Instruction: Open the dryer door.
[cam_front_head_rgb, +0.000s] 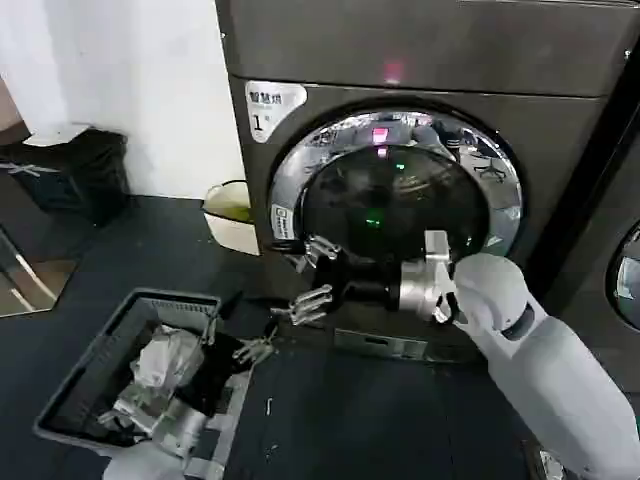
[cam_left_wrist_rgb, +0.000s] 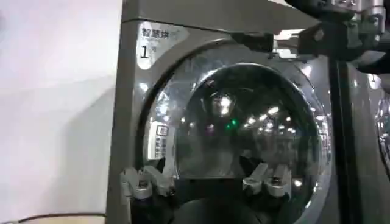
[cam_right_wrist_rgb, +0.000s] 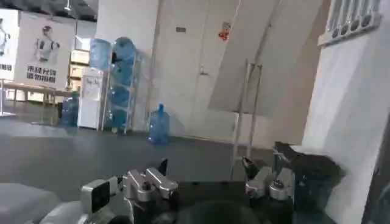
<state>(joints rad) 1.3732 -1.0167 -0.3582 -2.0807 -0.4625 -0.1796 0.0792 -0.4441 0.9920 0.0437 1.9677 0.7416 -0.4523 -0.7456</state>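
At the front of the dryer (cam_front_head_rgb: 420, 60), the dryer door (cam_front_head_rgb: 400, 195) is seen seated in its opening, its chrome ring lying flush against the dark metal panel beside the white label (cam_front_head_rgb: 272, 108) marked "1". No gap is visible between ring and panel in the head view, so the door is judged to be closed and the opening itself not yet begun.

The right gripper (cam_front_head_rgb: 312, 275) is held out in front of the door's lower left edge, its jaws spread wide with nothing between them. One finger is seen close against the chrome rim by the small sticker (cam_front_head_rgb: 283, 223); whether it touches the rim cannot be told. From the right wrist view, the fingers (cam_right_wrist_rgb: 149, 182) are seen pointing away along the machine's front toward the room beyond.

The left gripper (cam_left_wrist_rgb: 204, 182) is kept low, facing the door from farther off, jaws likewise wide and empty. In the head view it hangs over a grey basket (cam_front_head_rgb: 120, 330) of laundry on the floor.

What appears done is the approach to the door's edge. What is left is judged to be a hold on the rim and the swinging of the door outward.
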